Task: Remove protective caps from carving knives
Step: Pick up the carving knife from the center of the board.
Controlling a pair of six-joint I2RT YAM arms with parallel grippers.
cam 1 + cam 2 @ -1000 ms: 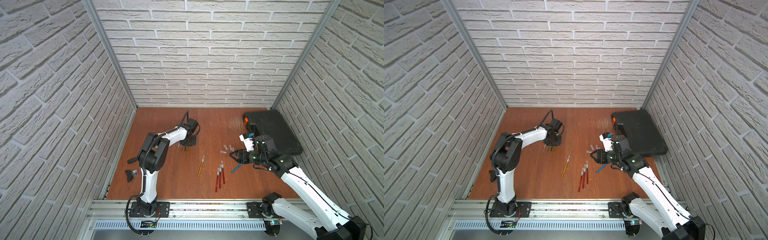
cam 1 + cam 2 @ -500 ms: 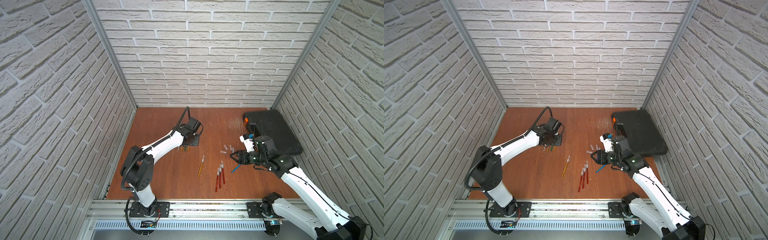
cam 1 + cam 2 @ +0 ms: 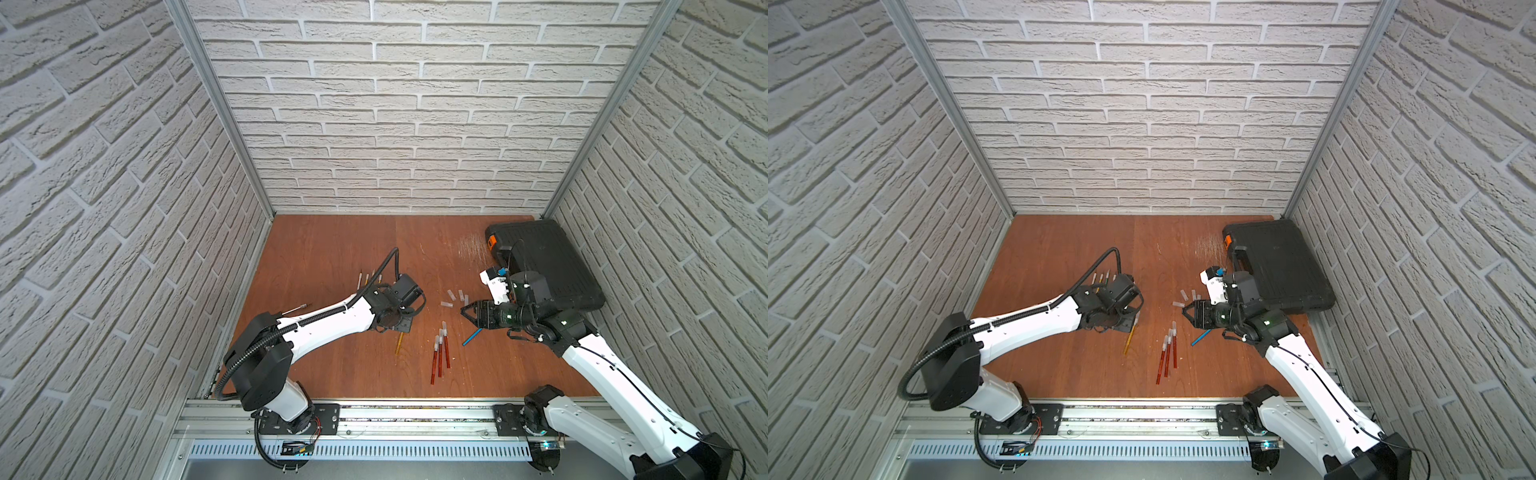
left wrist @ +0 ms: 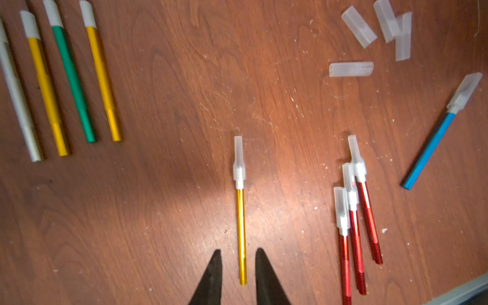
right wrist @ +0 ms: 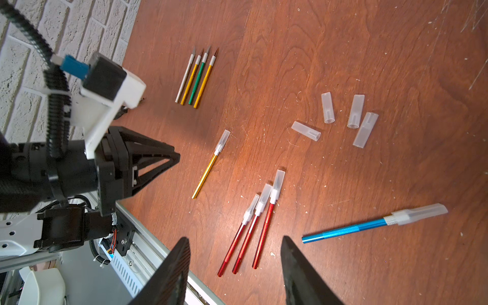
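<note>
white arms (image 3: 328, 322), black joints (image 3: 262, 365), ribbed black cable (image 3: 386, 266)

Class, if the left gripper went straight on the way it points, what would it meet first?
Probably the capped gold knife: its handle end lies between the parted fingertips of the left gripper. How high it hangs above the table is unclear.

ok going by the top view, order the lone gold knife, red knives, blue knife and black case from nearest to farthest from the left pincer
1. gold knife, just below the left pincer
2. red knives, clustered at centre front
3. blue knife, near the right pincer
4. black case, back right corner
</note>
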